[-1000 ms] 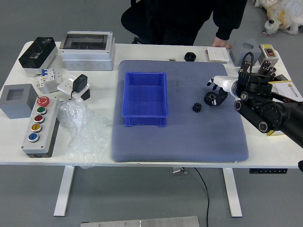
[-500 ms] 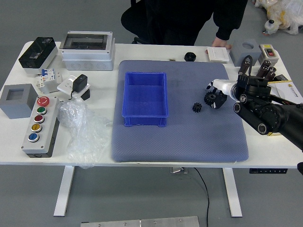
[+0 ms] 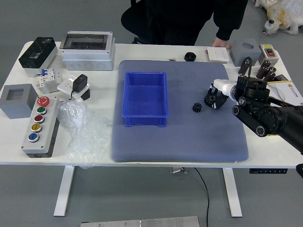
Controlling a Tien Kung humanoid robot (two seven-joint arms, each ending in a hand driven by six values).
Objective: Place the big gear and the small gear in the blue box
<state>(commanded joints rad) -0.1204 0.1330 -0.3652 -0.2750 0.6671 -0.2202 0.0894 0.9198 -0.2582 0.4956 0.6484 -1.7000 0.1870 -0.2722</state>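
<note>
My right hand point(image 3: 217, 96), black and white, reaches in from the right and is low over the big gear point(image 3: 208, 100). It covers part of this dark gear on the mat; whether it grips the gear is unclear. The small gear point(image 3: 197, 107), also dark, lies uncovered just left of the big one. Left of both gears, the blue box point(image 3: 145, 97) stands on the mat with nothing inside. My left arm is out of view.
Under the box and gears is a grey-blue mat point(image 3: 184, 142). A person point(image 3: 175, 21) stands behind the table, one hand point(image 3: 221, 43) at its far edge by a white block point(image 3: 218, 54). A button panel point(image 3: 41, 125) and plastic bag point(image 3: 85, 132) lie left.
My right hand has moved slightly down and left and now covers more of the big gear. The gears, box and person look unmoved.
</note>
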